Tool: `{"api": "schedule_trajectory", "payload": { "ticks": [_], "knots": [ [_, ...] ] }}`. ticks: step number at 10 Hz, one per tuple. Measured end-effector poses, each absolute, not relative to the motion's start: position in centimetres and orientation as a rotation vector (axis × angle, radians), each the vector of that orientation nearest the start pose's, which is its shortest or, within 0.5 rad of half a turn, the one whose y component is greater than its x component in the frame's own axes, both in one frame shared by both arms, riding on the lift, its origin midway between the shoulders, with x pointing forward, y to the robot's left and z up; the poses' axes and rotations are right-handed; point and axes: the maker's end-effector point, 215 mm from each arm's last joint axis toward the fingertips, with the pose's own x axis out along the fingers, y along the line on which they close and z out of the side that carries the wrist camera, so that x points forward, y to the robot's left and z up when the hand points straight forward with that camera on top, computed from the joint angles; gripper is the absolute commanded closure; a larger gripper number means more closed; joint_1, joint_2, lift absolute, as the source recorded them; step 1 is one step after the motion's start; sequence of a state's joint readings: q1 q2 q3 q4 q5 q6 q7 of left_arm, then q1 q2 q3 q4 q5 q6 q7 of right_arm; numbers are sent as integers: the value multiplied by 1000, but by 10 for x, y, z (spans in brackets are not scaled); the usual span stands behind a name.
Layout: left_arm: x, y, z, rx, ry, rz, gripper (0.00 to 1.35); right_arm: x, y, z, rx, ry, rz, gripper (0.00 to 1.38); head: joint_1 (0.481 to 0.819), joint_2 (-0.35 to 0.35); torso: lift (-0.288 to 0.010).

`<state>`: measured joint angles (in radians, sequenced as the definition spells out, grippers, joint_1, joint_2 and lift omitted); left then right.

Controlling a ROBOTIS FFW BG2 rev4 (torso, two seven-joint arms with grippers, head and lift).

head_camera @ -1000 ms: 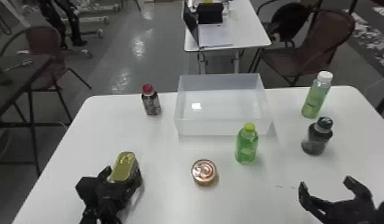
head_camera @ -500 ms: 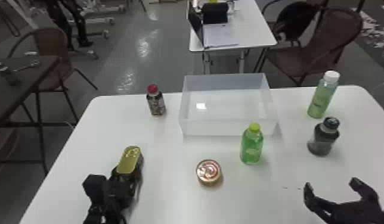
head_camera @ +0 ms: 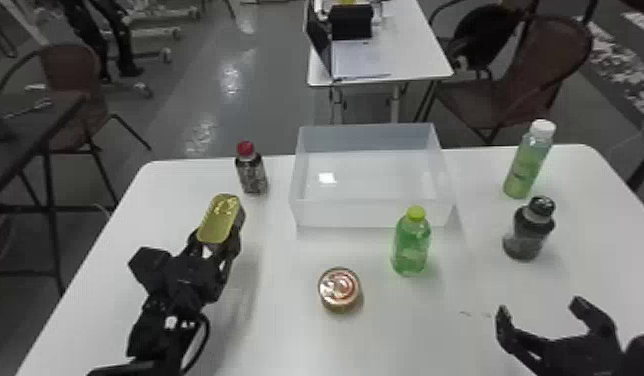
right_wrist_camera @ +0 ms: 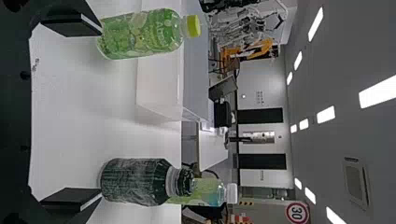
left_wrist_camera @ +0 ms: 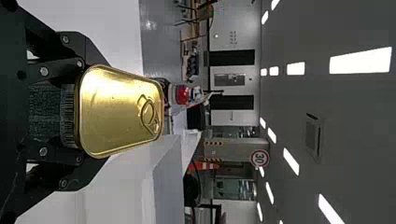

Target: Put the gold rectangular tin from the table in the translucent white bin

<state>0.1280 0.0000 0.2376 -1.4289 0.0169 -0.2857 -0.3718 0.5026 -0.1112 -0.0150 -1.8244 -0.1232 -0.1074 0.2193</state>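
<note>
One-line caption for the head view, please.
Flat black left fingers grip a gold rectangular tin, left of a translucent white bin.

The left gripper (head_camera: 217,244) is showing black angular links (left_wrist_camera: 58,68), round silver screws (left_wrist_camera: 44,71) are dotting it, and a black cable (head_camera: 207,330) is curving behind it

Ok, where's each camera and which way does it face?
Head view: on the head, facing forward and down over the table; left gripper and right gripper show.
Left wrist view: on that wrist, facing past its gripper and the gold tin into the room.
Right wrist view: on that wrist, facing across the table between its open fingers.
Head and right wrist views share the yellow-capped bottle.
</note>
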Motion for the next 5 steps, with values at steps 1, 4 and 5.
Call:
{"api": "schedule_trajectory", "payload": {
  "ticks": [1,4,5],
  "knots": [
    [542,265,-387,3,-37,-186,828,423,-212,-424,29,139,231,84,695,71,-91],
    [588,208,-356,-7,-39,-300,828,427,-210,-424,30,136,242,84,695,-1,-91],
    [603,190,-354,-6,-17,-346,828,428,-210,-424,30,136,242,85,695,-10,-91]
  ]
}}
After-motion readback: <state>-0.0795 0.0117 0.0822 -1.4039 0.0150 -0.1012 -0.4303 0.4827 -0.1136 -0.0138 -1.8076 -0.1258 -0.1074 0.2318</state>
